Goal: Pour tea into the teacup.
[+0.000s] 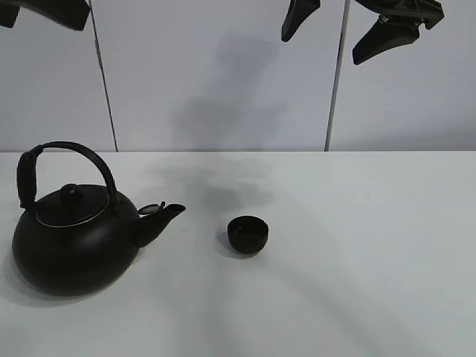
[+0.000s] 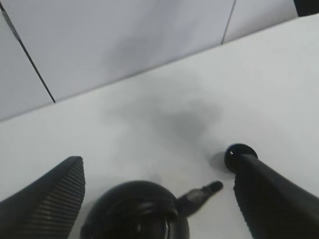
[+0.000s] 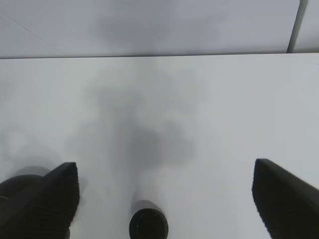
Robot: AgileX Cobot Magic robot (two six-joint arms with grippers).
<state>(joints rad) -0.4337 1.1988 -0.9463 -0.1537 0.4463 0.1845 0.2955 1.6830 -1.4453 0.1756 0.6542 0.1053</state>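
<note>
The teacup [image 1: 247,233] is a small, low black cup standing upright near the middle of the white table. A large round black kettle [image 1: 74,234] with an arched handle stands to its left, its spout [image 1: 163,214] pointing at the cup. My left gripper [image 2: 159,169] hangs open high above the kettle [image 2: 134,216], and one finger [image 2: 274,199] partly covers the teacup [image 2: 239,153]. My right gripper [image 1: 346,30] is open too, high at the back right, with the teacup [image 3: 148,224] far below it. Neither gripper holds anything.
The white table [image 1: 372,260] ends at a grey panelled wall [image 1: 223,74] with dark vertical seams. Part of the left arm [image 1: 52,11] shows at the top left corner. The kettle [image 3: 15,184] peeks from behind a right finger.
</note>
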